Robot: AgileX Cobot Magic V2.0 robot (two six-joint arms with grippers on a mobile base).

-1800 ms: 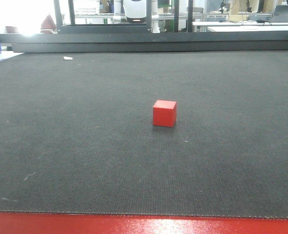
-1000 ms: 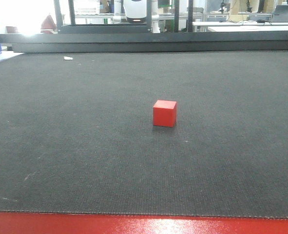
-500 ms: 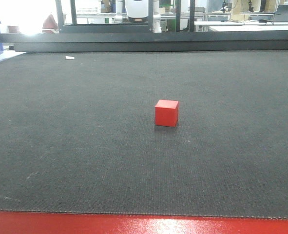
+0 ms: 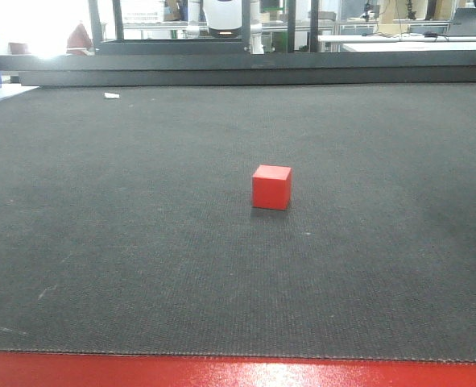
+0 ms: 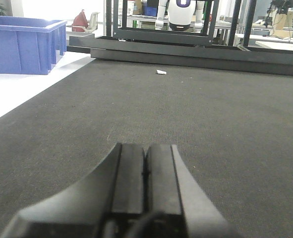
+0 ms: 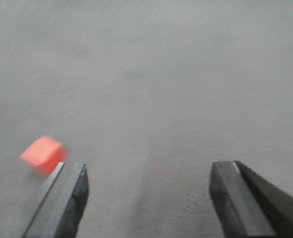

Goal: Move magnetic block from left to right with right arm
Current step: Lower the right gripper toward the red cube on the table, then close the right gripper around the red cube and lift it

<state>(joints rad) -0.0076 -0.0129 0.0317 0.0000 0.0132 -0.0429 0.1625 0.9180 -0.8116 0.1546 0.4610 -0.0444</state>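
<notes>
Now the right gripper (image 6: 148,198) hangs spread wide and empty. The magnetic block (image 6: 43,153) rests on the mat (image 6: 186,74) ahead and left of it, just outside its opening; shifting left looks necessary.

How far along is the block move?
Done: nothing; the magnetic block rests free on the black mat. In hand: the right gripper is open above the mat, the block outside its jaws. Left: centre on it, grasp, carry it right.
</notes>
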